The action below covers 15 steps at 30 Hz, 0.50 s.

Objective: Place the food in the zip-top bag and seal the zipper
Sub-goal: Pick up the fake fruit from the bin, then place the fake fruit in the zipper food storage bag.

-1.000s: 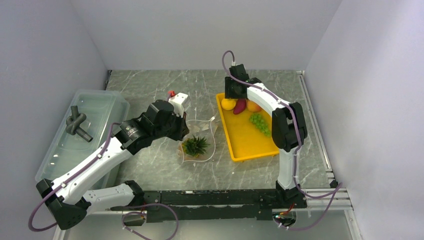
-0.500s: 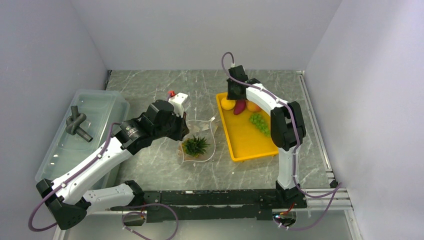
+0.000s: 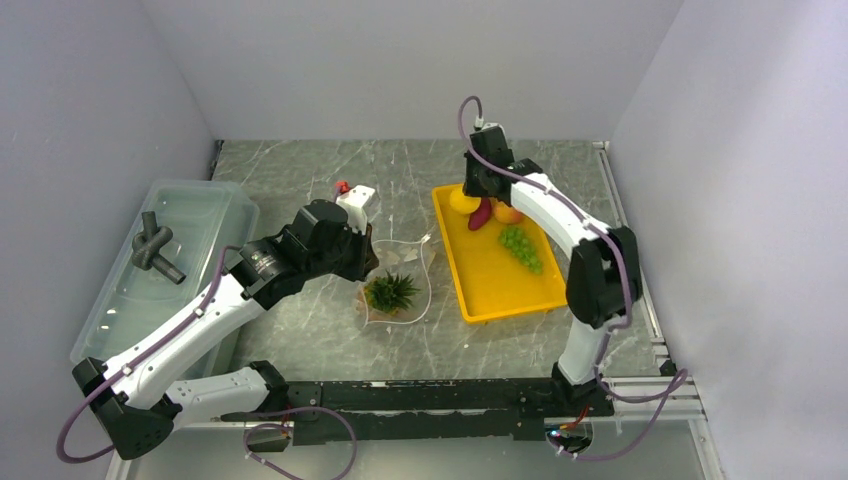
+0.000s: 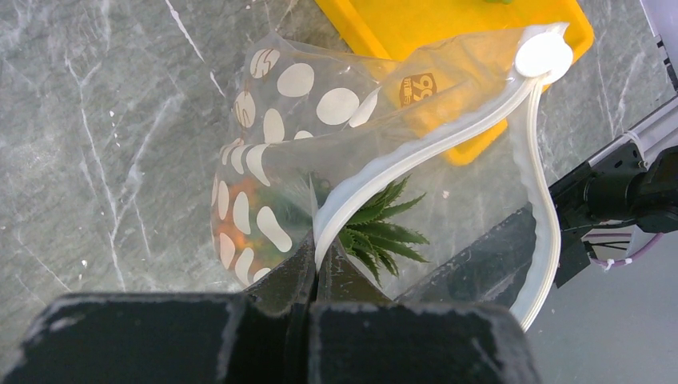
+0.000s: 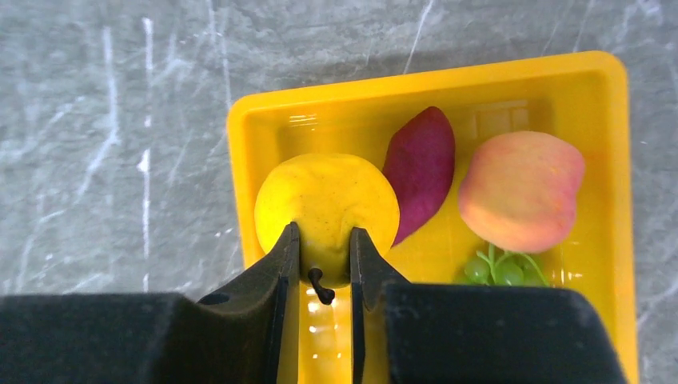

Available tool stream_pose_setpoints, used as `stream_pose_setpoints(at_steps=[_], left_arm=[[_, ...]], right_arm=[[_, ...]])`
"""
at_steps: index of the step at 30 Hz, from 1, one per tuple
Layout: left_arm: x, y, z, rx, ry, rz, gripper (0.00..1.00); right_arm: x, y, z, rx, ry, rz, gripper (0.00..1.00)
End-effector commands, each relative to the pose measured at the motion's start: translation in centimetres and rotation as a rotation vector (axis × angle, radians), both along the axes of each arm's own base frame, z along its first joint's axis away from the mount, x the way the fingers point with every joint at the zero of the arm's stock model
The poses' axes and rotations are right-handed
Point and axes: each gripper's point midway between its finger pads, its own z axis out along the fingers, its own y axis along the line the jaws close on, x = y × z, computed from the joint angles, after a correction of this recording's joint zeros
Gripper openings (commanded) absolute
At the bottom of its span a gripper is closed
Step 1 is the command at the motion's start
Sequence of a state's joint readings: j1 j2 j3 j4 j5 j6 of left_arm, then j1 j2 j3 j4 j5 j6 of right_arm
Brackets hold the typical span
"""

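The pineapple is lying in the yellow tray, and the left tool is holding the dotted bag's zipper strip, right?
Not quite. The pineapple is inside the dotted bag, not in the yellow tray; the left wrist view shows its green crown through the clear plastic. The left tool does hold the zipper strip.

White arms (image 3: 190, 328), black joints (image 3: 597, 285), purple cables (image 3: 63, 440)

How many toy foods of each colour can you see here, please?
Yellow fruit: 1
Purple piece: 1
Peach-coloured fruit: 1
Green grape bunch: 1
Orange pineapple, in the zip-top bag: 1
Total: 5
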<state>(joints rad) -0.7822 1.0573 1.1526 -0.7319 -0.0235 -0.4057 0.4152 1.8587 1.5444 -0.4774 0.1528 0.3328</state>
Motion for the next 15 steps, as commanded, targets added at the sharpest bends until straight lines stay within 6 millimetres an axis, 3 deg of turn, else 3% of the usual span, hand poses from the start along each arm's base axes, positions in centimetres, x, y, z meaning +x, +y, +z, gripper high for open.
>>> stream_pose_setpoints(at_steps=[1,6,15], left_arm=[[0.2,-0.3,2.1,-0.062,-0.040,0.015,0.00],[0.6,0.2,2.0,-0.044,-0.037,0.051,0.00],[1.2,0.3,0.4,-0.013,-0.002,0.097,0.00]], right_arm=[[-1.8,0.1,6.0,0.018,-0.138,-0.002,0.00],[-5.0,0.5,9.1,0.036,-0.209,0.028,0.00],[-12.5,0.9,15.8,0.123,-0.366,0.130,0.00]])
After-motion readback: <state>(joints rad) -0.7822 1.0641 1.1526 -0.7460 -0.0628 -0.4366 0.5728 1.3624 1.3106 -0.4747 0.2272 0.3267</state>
